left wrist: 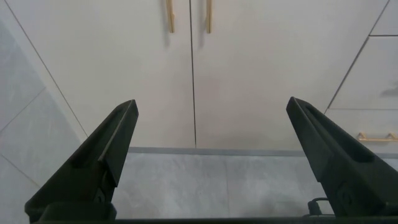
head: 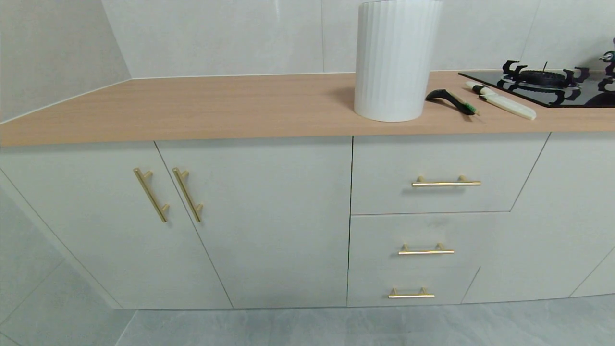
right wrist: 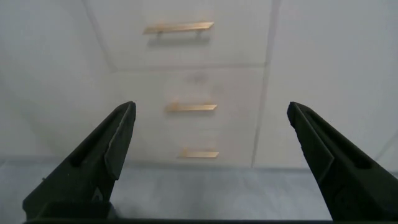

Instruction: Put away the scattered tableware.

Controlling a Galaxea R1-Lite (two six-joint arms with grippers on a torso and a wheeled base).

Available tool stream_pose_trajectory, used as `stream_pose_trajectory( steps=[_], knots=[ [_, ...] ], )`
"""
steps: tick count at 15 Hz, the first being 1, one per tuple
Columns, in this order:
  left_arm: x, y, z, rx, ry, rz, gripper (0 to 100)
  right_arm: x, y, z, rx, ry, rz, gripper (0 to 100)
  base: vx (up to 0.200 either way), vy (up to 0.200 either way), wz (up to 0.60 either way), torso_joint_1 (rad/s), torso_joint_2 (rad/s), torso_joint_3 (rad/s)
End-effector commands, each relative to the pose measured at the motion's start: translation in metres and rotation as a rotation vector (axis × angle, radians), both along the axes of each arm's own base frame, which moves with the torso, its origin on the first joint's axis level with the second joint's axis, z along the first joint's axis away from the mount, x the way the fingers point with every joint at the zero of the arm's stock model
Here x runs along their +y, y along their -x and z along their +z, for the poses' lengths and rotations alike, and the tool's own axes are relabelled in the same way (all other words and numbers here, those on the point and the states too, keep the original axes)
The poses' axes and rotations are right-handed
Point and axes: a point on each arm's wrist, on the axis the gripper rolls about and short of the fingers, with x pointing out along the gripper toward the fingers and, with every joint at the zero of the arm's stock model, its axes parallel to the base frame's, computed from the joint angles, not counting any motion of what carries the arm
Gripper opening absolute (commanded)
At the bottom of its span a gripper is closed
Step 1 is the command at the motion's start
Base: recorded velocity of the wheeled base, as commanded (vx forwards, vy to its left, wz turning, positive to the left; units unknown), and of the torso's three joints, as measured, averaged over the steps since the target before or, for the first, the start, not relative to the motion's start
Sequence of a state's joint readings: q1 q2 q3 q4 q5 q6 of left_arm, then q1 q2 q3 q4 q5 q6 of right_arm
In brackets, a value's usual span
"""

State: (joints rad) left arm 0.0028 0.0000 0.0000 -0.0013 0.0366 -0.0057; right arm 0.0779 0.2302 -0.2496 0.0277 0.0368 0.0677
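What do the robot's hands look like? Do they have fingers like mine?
Not like yours. The left gripper and the right gripper each have just two fingers. These are dark, nearly black, smooth and flat-sided, wide at the base and narrowing to a tip like wedges.

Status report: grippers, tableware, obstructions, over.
Left gripper, right gripper: jaws open, empty, facing the cabinet fronts. Black utensil, white utensil on countertop beside white ribbed canister. Drawers all shut.
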Motion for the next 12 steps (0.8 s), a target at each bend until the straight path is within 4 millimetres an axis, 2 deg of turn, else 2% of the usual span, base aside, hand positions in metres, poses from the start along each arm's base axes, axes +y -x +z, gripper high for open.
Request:
stream_pose_trajectory(
  steps=[1, 4, 7, 8, 10, 12],
  knots=[
    [0.000, 0.000, 0.000, 0.000, 0.000, 0.001, 100, 0.015, -0.087, 0.028, 0.420, 0.040, 0.141, 100, 0.000, 0.000, 0.00, 0.000, 0.00, 0.000],
    [0.000, 0.000, 0.000, 0.000, 0.000, 0.001, 100, 0.030, -0.168, 0.031, 0.617, 0.062, 0.135, 100, 0.000, 0.000, 0.00, 0.000, 0.00, 0.000],
    [0.000, 0.000, 0.000, 0.000, 0.000, 0.001, 100, 0.042, -0.235, 0.001, 0.704, 0.090, 0.138, 100, 0.000, 0.000, 0.00, 0.000, 0.00, 0.000],
    [0.000, 0.000, 0.000, 0.001, 0.000, 0.001, 100, 0.044, -0.248, -0.007, 0.705, 0.097, 0.138, 100, 0.000, 0.000, 0.00, 0.000, 0.00, 0.000],
    [0.000, 0.000, 0.000, 0.001, 0.000, 0.001, 100, 0.049, -0.274, -0.039, 0.742, 0.110, 0.129, 100, 0.000, 0.000, 0.00, 0.000, 0.00, 0.000],
    [0.000, 0.000, 0.000, 0.000, 0.000, 0.001, 100, 0.050, -0.286, -0.057, 0.775, 0.125, 0.098, 100, 0.000, 0.000, 0.00, 0.000, 0.00, 0.000]
  ],
)
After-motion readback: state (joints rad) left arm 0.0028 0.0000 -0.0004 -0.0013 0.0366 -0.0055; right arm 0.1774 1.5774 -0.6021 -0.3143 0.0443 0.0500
